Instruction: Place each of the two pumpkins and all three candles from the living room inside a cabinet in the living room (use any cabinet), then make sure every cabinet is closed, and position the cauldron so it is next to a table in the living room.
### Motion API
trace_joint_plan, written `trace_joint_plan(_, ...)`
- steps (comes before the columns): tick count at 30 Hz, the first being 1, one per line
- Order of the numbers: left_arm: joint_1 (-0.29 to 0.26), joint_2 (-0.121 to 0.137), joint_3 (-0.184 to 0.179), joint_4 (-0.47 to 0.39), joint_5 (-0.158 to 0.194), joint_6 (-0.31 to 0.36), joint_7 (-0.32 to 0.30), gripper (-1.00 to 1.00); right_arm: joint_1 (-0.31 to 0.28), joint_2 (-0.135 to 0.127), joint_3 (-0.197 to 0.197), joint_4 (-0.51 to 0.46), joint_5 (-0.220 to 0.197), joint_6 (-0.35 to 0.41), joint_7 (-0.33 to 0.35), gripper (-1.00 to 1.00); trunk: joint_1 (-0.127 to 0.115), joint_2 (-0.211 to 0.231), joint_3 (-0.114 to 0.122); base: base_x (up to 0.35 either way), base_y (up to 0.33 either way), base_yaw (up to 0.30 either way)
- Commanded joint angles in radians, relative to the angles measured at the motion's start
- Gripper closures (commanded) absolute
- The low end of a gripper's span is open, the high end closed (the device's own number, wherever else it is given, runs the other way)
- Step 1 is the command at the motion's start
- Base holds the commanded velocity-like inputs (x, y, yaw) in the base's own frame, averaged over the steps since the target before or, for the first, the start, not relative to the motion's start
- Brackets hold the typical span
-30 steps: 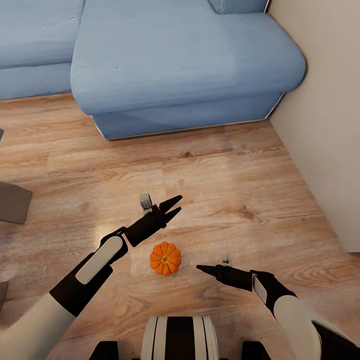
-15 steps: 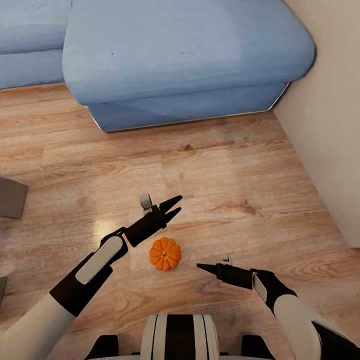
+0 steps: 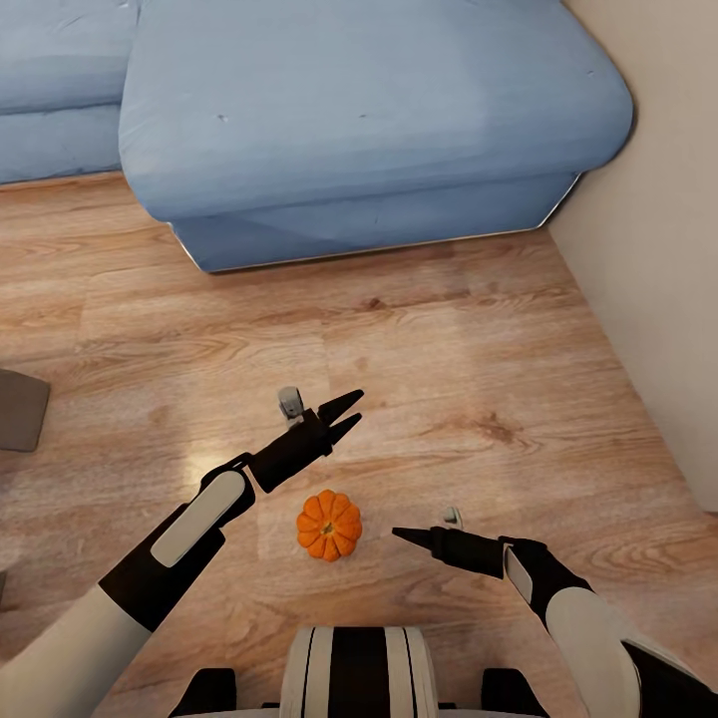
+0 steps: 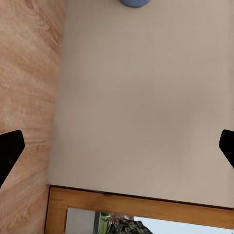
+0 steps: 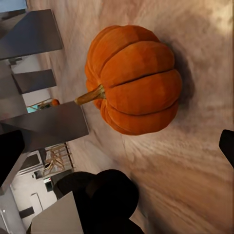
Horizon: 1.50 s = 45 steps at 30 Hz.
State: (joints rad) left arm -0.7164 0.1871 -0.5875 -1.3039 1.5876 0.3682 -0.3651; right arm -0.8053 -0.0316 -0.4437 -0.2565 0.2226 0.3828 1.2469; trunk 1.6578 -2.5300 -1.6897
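**Orange pumpkin seen on the floor between two empty grippers**

Orange and ribbed, one pumpkin (image 3: 329,525) was seen sitting on the wood-grain floor (image 3: 479,359), just ahead of the robot's base and between the two arms. The left gripper (image 3: 344,415) was held above and slightly beyond it, its fingers parted and nothing held between them. The right gripper (image 3: 399,536) was pointed at the pumpkin from the side, a short gap being left between its tip and the fruit; in the right wrist view the pumpkin (image 5: 132,80) was framed between widely spread fingertips, untouched. A blue sofa (image 3: 369,120) was seen further off, against a beige wall (image 3: 658,249). That wall (image 4: 141,97) and a wooden frame (image 4: 136,204) were shown in the left wrist view.
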Motion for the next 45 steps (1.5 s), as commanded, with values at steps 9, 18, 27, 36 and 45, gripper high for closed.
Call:
trace_joint_plan(9, 0.0, 0.0, 0.0, 0.0, 0.0, 0.0, 0.0, -1.0, 0.0, 0.004, 0.004, -0.033, 0.002, -0.002, -0.094, -1.0, 0.0, 0.0, 0.0, 0.002, 0.0, 0.006)
trace_joint_plan(18, 0.0, 0.0, 0.0, 0.0, -0.001, -0.001, 0.0, -1.0, 0.0, 0.004, 0.007, -0.038, 0.003, -0.004, -0.104, -1.0, 0.0, 0.0, -0.005, 0.0, 0.0, 0.236)
trace_joint_plan(27, 0.0, 0.0, 0.0, 0.0, -0.001, 0.0, 0.0, -1.0, 0.0, 0.004, 0.007, -0.038, 0.001, -0.004, -0.104, -1.0, 0.0, 0.0, -0.012, 0.0, 0.0, 0.262)
trace_joint_plan(36, 0.0, 0.0, 0.0, 0.0, -0.001, 0.0, 0.0, -1.0, 0.0, 0.002, 0.007, -0.038, 0.001, -0.004, -0.107, -1.0, 0.0, 0.0, -0.015, 0.0, 0.0, 0.162)
trace_joint_plan(45, 0.0, 0.0, 0.0, 0.0, -0.001, 0.0, 0.0, -1.0, 0.0, 0.003, 0.007, -0.038, 0.0, -0.006, -0.112, -1.0, 0.0, 0.0, -0.015, 0.0, 0.0, 0.001)
